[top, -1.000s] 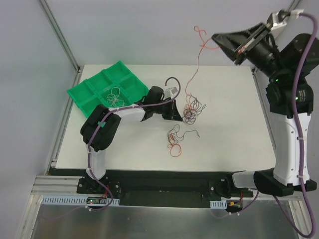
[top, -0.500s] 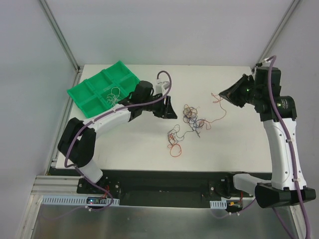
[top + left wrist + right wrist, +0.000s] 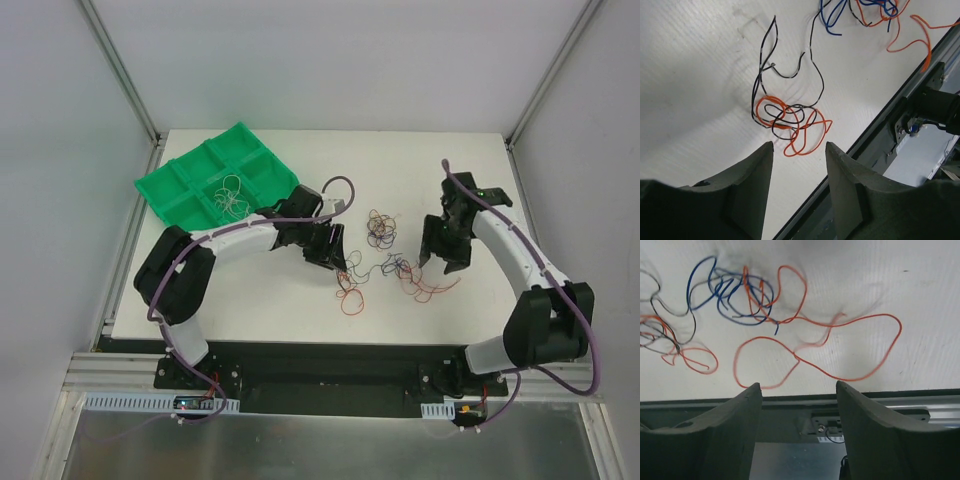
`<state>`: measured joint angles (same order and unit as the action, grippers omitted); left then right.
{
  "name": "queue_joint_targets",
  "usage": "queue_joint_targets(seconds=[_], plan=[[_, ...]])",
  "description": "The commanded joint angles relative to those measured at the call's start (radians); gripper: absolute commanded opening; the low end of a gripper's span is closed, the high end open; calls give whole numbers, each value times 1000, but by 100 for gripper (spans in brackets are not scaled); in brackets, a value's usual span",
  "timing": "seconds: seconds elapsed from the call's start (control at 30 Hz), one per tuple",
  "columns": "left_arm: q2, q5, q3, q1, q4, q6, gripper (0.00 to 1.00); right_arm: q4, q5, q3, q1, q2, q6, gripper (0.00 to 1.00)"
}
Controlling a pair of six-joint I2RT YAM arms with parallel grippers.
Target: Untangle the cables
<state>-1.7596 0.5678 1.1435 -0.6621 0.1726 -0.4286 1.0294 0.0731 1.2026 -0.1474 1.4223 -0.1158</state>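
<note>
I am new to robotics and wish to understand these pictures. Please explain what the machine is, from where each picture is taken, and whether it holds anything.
These are two robot arms bolted at the near edge of a white table. One picture looks down from above; the other two come from cameras on the wrists, each showing its own fingers. Thin curly cables lie in loose clumps on the table, and one pale clump lies in a green tray. The left end effector and the right end effector are both open and hold nothing.

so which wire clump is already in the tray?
The pale clump inside the green tray; the other, colourful ones lie loose on the table.
</note>
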Motion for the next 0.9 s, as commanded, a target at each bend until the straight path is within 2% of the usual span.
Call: queue_joint_targets(seconds=[0.0, 0.17, 0.27, 0.5, 0.73, 0.77, 0.87], plan=[[71, -23, -40, 2, 36, 7, 45, 16, -41, -6, -141, -65, 107, 67], [104, -22, -82, 18, 42, 1, 47, -297, 250, -161, -314, -40, 53, 67], [138, -16, -105, 39, 53, -2, 47, -374, 219, -170, -414, 16, 53, 65], [210, -17, -160, 61, 65, 7, 47, -477, 199, -160, -543, 177, 65, 59], [215, 15, -156, 61, 87, 21, 48, -540, 100, -158, -555, 288, 54, 52], [210, 21, -151, 61, 91, 22, 48, -552, 102, -161, -555, 296, 54, 46], [189, 29, -131, 61, 100, 21, 50, -537, 79, -153, -557, 302, 47, 19]])
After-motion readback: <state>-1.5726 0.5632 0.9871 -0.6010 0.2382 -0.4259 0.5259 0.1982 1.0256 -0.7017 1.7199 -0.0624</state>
